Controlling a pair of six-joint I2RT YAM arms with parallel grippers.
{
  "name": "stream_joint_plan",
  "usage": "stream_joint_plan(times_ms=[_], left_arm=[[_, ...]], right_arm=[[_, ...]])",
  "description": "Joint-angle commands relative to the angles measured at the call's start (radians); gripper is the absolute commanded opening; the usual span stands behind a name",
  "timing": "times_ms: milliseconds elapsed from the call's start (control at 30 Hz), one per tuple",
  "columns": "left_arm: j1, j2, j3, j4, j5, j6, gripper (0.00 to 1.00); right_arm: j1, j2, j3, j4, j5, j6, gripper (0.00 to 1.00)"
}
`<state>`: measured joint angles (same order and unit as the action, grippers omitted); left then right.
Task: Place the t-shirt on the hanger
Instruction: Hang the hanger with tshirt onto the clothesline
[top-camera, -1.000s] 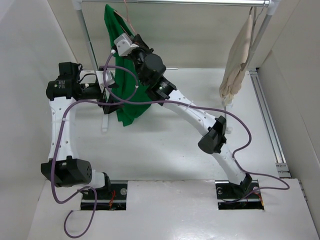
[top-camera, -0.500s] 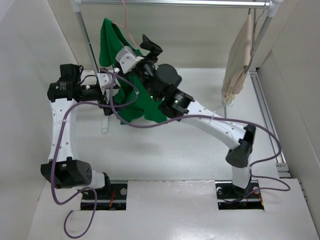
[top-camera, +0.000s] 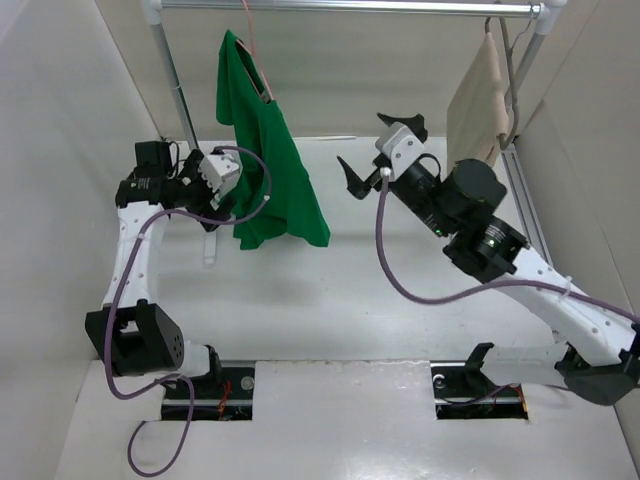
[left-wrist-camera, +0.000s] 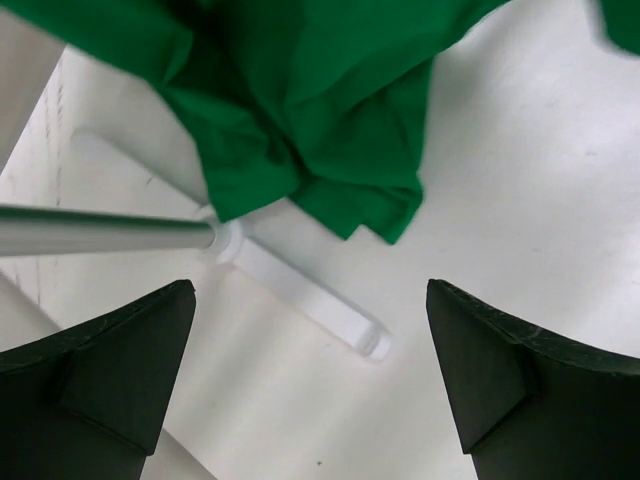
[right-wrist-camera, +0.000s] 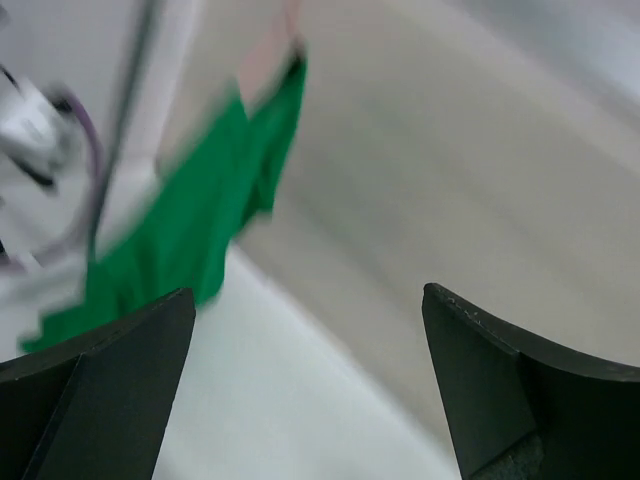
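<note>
Over the white table, the t-shirt is hanging on the hanger from the rail, with the left jaws gaping empty near its hem and the right jaws gaping empty well apart.

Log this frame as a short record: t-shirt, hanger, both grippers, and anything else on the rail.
t-shirt: green, hanging from the hanger, held by neither gripper
hanger: pink, hooked on the rail towards its left end
left gripper: jaws open, empty, close to the shirt's lower edge
right gripper: jaws open, empty, in mid-air, apart from the shirt
other: beige garment hanging at the rail's right end
task state: shirt appears to be on the hanger
</note>
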<state>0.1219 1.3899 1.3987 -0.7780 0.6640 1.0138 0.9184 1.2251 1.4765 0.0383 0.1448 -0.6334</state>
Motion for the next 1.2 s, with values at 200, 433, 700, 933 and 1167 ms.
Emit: stream_joint_plan(times_ms=[200, 433, 700, 933, 1167], left_arm=[[0.007, -0.092, -0.345, 0.292, -0.273, -0.015, 1.0], [0.007, -0.18, -0.575, 0.475, -0.404, -0.01, 1.0], [0.007, -0.209, -0.618, 0.559, -0.383, -0.237, 1.0], [-0.002, -0.209, -0.63, 0.579, -0.438, -0.287, 1.0], [-0.011, -0.218, -0.639, 0.579, -0.429, -0.305, 1.0]], right_arm=[[-0.285, 0.097, -0.37, -0.314, -0.065, 0.531, 1.0], [-0.315, 0.106, -0.475, -0.308, 0.002, 0.589, 1.0], [-0.326, 0.18, -0.433, -0.37, -0.001, 0.589, 1.0], [-0.326, 0.189, -0.424, -0.37, -0.01, 0.567, 1.0], [-0.326, 0.18, -0.424, -0.379, 0.01, 0.557, 1.0]])
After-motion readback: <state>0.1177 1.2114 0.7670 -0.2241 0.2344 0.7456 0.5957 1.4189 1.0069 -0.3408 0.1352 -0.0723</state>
